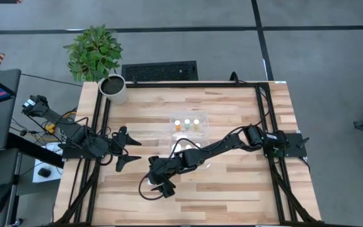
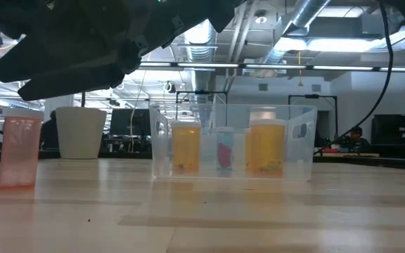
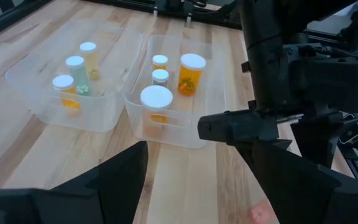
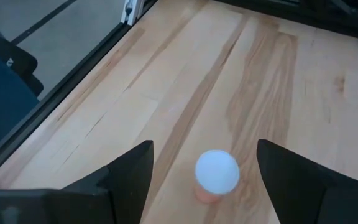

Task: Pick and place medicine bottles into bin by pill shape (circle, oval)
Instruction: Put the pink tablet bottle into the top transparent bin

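A grey floor surrounds the pale wooden table (image 1: 232, 183), with a leafy plant (image 1: 95, 52) and a white pot (image 1: 114, 88) at its far left corner. The left gripper (image 1: 126, 149) waits at the left edge, jaws spread wide. Mid-table, the clear bin (image 3: 129, 102) holds three bottles (image 3: 76, 74) in one compartment and four in the other. The right gripper (image 4: 204, 171) hovers open over a lone bottle (image 4: 217, 174), probably still standing on the wood.
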Robot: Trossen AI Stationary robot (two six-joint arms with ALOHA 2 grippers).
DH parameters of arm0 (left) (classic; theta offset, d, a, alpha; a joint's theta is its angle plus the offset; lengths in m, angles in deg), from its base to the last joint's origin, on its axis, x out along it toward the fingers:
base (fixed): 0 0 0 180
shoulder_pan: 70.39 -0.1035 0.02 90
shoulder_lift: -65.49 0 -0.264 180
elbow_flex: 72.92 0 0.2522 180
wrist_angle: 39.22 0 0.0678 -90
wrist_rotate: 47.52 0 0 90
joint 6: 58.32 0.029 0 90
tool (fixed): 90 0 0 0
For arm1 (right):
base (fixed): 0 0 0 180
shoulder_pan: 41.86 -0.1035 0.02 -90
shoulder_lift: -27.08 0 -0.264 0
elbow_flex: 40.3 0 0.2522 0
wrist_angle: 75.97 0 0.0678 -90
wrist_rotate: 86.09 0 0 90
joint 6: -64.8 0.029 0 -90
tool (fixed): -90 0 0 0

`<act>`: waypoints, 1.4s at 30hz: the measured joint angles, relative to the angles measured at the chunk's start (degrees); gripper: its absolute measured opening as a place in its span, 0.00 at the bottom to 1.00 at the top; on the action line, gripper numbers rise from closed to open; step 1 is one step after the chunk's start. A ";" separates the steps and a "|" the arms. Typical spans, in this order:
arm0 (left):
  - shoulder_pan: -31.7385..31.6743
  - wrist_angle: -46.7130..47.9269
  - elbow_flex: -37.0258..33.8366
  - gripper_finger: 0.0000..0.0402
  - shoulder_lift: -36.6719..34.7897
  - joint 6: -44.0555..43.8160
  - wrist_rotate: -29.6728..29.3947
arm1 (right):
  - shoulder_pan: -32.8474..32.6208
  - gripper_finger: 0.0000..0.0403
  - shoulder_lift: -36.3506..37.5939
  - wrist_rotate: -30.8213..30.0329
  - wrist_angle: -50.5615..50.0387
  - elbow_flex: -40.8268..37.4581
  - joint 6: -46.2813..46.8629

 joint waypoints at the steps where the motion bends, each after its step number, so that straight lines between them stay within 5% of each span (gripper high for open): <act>1: 0.00 0.00 0.00 0.70 0.00 0.00 0.00 | 0.00 0.73 0.00 0.00 -0.03 0.00 0.00; 42: 0.00 0.00 0.00 0.70 0.00 0.57 0.00 | 1.20 0.72 0.13 3.15 5.31 -3.45 2.61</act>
